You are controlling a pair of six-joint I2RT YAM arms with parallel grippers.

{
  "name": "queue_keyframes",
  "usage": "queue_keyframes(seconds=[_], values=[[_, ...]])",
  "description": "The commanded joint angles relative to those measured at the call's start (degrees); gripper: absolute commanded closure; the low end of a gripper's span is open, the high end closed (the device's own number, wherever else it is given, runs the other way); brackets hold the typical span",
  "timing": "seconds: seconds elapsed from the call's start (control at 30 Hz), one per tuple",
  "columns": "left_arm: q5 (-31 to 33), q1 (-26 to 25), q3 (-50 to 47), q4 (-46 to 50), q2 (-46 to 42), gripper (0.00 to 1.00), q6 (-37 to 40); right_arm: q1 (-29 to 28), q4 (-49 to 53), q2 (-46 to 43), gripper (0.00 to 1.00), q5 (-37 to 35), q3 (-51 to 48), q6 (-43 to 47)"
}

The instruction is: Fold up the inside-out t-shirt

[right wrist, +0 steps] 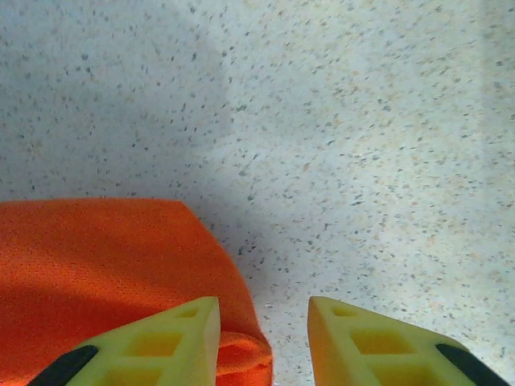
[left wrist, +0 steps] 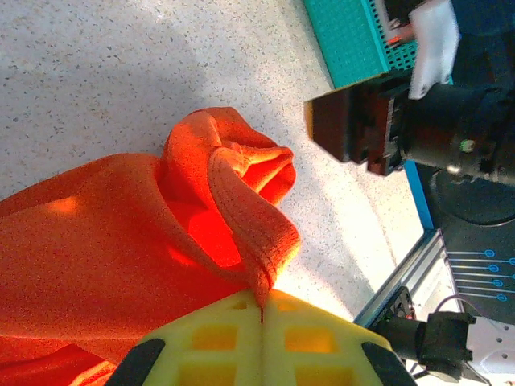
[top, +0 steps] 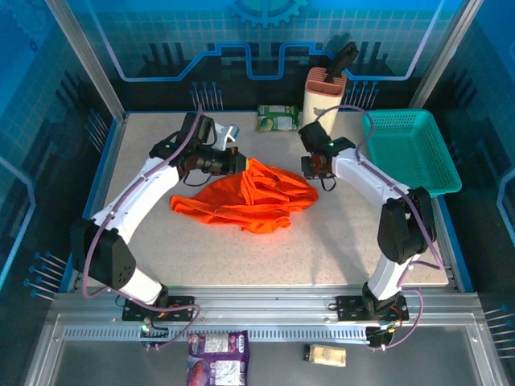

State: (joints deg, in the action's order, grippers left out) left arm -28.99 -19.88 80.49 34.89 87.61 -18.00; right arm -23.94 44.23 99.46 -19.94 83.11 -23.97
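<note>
The inside-out t-shirt (top: 245, 197) lies crumpled in a bright orange heap at the middle of the table. My left gripper (top: 239, 163) is at the heap's back left edge. In the left wrist view its yellow fingers (left wrist: 217, 338) are pressed together, pinching a raised fold of the t-shirt (left wrist: 241, 217). My right gripper (top: 315, 173) hangs over the heap's right edge. Its jaws (right wrist: 264, 322) stand apart above the table, with a small roll of the t-shirt (right wrist: 105, 273) lying by the left finger (right wrist: 173, 338), not clamped.
A teal mesh basket (top: 410, 149) sits at the right edge of the table. A beige holder (top: 324, 92) with a black tool and a green packet (top: 278, 118) stand at the back. Two packets (top: 217, 358) lie below the table's front rail.
</note>
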Motion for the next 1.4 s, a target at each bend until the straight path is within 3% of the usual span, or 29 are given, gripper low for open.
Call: queue_keyframes(seconds=[0.0,0.1,0.2,0.4,0.53,0.63,0.9,1.07,1.17,1.27,1.37], values=[[-0.7,0.3,2.4,1.3,-1.8,1.00,0.6,-0.6,-1.7,-4.4,0.62,9.1,-0.4,3.8],[-1.6,0.2,2.9,0.9,-1.4,1.00,-0.1,-3.9,-5.6,-5.7,0.48,19.0,-1.4,6.2],[-1.5,0.2,3.2,0.9,-1.5,1.00,-0.3,-7.9,-6.4,-4.9,0.35,18.6,-0.4,7.2],[-1.7,0.2,3.6,1.5,-2.1,1.00,-0.2,-11.9,-5.4,2.1,0.29,10.8,4.6,6.9],[-0.8,0.2,3.6,2.6,-3.4,1.00,0.4,-11.4,-4.5,5.6,0.30,-1.5,6.2,4.5],[0.6,0.3,3.7,4.0,-4.6,1.00,1.6,-9.6,-2.9,7.0,0.34,-6.0,6.5,3.8],[8.7,4.1,4.0,10.4,-7.1,1.00,6.2,-2.9,1.0,0.5,0.45,-5.0,6.9,5.7],[9.0,8.9,8.3,13.3,-6.1,1.00,9.4,-0.6,5.5,-2.0,0.70,-3.8,14.4,8.7],[8.3,12.7,16.2,15.8,-3.7,1.00,11.4,-0.1,7.7,-2.2,0.88,-1.8,21.8,10.5],[7.9,16.2,30.1,20.3,0.5,1.00,13.2,-0.1,9.6,-1.9,0.99,0.8,29.3,11.4],[7.4,18.8,47.2,24.4,5.3,1.00,13.7,0.1,9.9,-2.8,1.00,5.8,34.7,10.7]])
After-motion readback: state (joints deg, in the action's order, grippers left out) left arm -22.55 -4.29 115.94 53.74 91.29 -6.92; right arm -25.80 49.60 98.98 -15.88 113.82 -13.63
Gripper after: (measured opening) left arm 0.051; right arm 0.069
